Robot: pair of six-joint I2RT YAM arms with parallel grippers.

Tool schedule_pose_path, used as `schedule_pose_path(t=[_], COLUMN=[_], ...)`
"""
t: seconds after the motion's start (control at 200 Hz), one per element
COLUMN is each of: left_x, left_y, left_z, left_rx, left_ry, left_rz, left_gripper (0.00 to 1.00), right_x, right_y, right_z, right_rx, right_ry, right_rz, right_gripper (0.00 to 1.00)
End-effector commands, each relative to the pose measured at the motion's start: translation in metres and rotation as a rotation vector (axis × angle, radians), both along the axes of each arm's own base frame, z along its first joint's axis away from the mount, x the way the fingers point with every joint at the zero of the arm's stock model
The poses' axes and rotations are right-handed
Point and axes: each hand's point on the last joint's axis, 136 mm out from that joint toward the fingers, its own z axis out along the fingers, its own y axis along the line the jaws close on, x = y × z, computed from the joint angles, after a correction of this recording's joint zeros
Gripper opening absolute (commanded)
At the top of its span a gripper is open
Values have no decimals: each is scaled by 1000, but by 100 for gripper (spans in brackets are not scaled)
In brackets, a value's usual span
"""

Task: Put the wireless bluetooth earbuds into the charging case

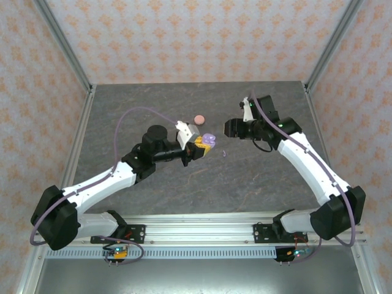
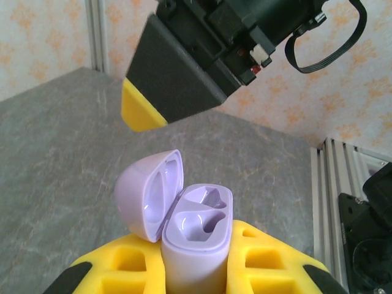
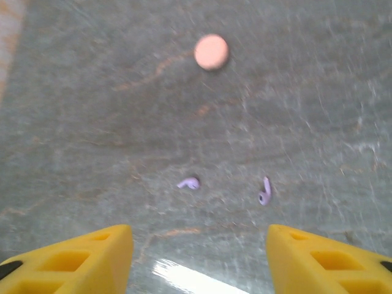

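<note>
Right gripper seemingly above earbuds.

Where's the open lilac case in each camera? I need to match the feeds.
Top external: lilac case mid-table, at the left pincer tip.
Left wrist: bottom centre, lid open, clamped between yellow fingers.
Shared landmark: right pincer, right of the case from above, looming over it in the left wrist view.
</note>
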Motion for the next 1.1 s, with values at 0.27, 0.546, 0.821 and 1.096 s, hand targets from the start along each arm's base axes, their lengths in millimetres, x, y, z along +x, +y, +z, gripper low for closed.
schedule_pose_path(t=[0.27,0.546,0.821,1.096], left_x=[-7,-11,-15,-17], left_y=[17,24,29,34], left_z=[-6,-20,-21,-20], left_rx=[-43,-43,-60,-59], left_ry=[-40,-14,-1,-7], left_rz=[72,95,112,129], left_gripper=[10,10,9,9], right_x=[-5,27,50,50], right_y=[2,16,11,-1], right_z=[-104,-140,-168,-191], right_rx=[-59,-101,-222,-317], right_ry=[263,343,401,455], right_rz=[-10,-14,-56,-101], right_gripper=[55,37,19,11])
